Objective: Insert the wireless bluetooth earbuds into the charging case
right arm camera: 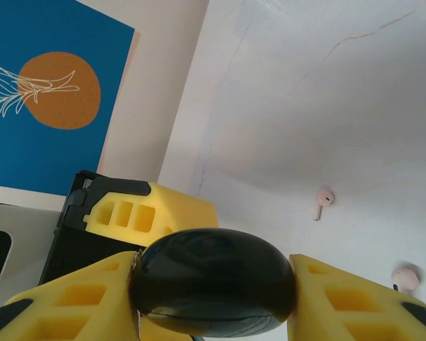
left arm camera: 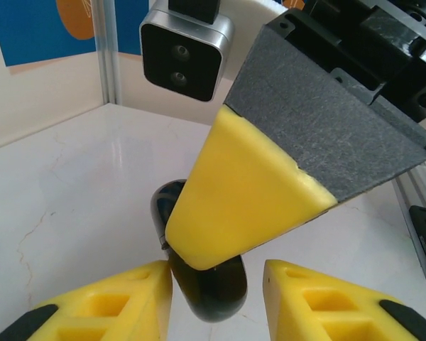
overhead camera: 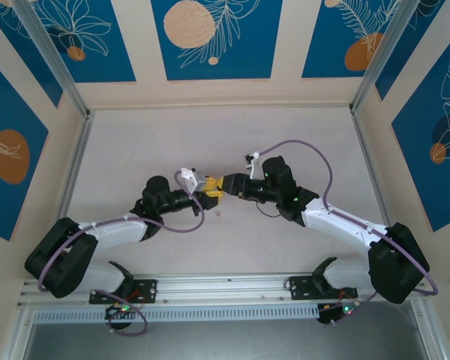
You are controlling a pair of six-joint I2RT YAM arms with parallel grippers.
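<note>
The two arms meet tip to tip at the middle of the desk. The right pincer is clenched on the black charging case. In the left wrist view the left pincer is released and straddles that case, with a right finger crossing in front. The right wrist view adds a pale pink earbud and a second pink earbud lying on the desk, apart from both pincers.

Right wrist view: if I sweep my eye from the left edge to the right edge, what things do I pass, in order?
blue poster with an orange circle → black charging case between the yellow fingers → pink earbud lying on the table → second pink earbud near the right edge.
</note>
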